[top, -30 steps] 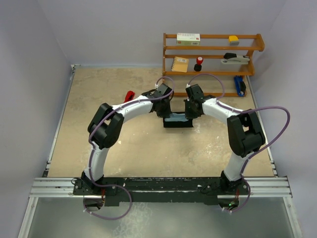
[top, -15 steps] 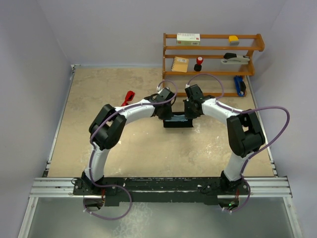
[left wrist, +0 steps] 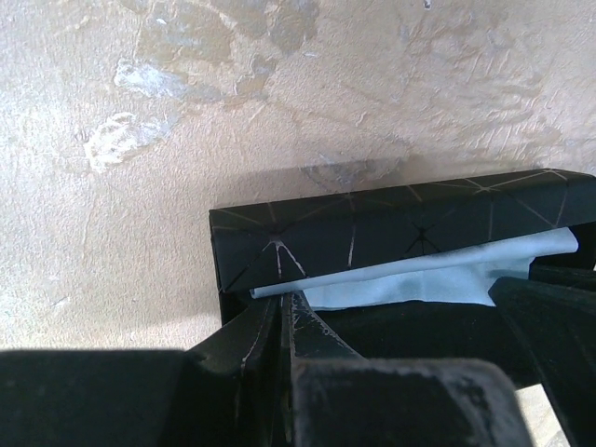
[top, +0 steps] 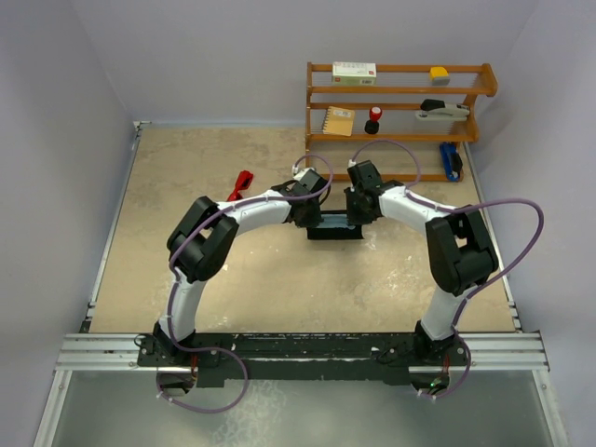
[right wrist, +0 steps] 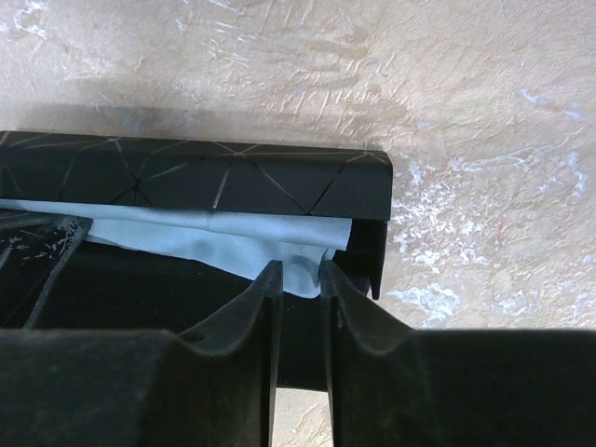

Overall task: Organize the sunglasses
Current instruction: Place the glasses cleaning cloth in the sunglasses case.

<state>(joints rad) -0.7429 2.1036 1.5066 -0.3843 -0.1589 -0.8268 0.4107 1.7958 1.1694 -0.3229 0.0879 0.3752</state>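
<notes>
The red sunglasses (top: 242, 181) lie on the table behind the left arm, held by nothing. The black case (top: 335, 226) stands open at the middle, with the light blue cloth (left wrist: 438, 275) lying inside under its raised lid (left wrist: 400, 228). My left gripper (left wrist: 284, 303) is at the case's left end, shut with its tips on the cloth's left corner. My right gripper (right wrist: 298, 275) is at the case's right end (right wrist: 368, 186). Its fingers stand slightly apart, and the right corner of the cloth (right wrist: 233, 237) lies loose just beyond their tips.
A wooden shelf (top: 400, 102) stands at the back right with a box, a notebook and small items on it. A blue object (top: 451, 160) lies on the table beside its right foot. Walls close the table on the left, back and right.
Both grippers stayed at the case with the cloth. The right gripper's jaws have parted and let go of the cloth's corner. The sunglasses have not moved.
</notes>
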